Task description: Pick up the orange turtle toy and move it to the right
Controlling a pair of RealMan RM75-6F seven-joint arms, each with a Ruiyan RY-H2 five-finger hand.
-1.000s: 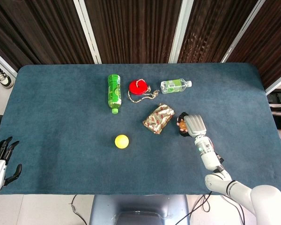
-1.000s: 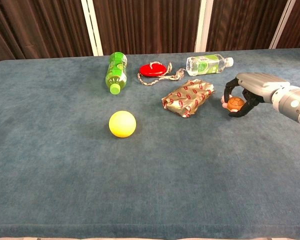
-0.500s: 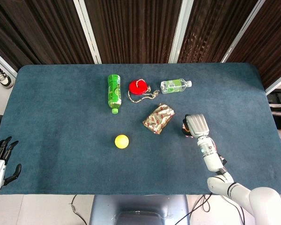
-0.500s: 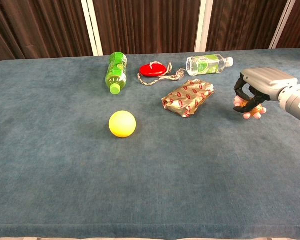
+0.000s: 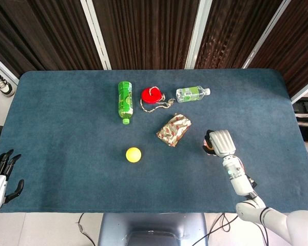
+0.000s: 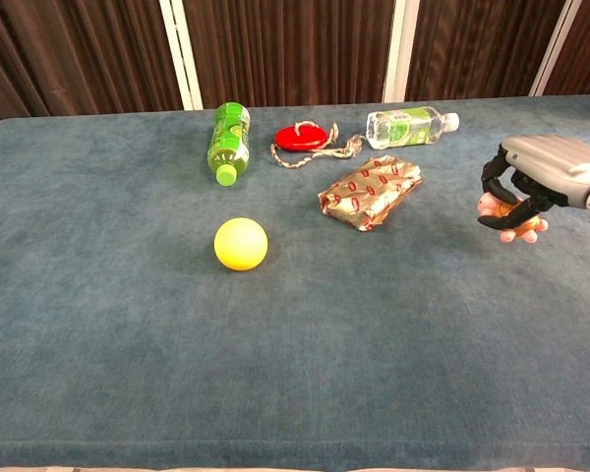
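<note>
My right hand (image 6: pixel 531 177) holds the orange turtle toy (image 6: pixel 508 219) in its curled fingers, lifted a little above the blue table at the right. From the head view the right hand (image 5: pixel 219 142) covers most of the toy, with only a sliver of the turtle (image 5: pixel 208 145) showing at its left side. The hand hangs to the right of the foil snack packet (image 5: pixel 173 129). My left hand (image 5: pixel 1 177) hovers over the table's front left corner with its fingers apart, holding nothing.
A yellow ball (image 6: pixel 241 243) lies in the middle. At the back are a green bottle (image 6: pixel 227 140), a red disc with a rope (image 6: pixel 305 137) and a clear water bottle (image 6: pixel 409 126). The table's right edge (image 5: pixel 297 133) is beyond the hand.
My right hand has lifted the turtle off the table and carried it to the right, away from the snack packet. The left hand has not moved.
</note>
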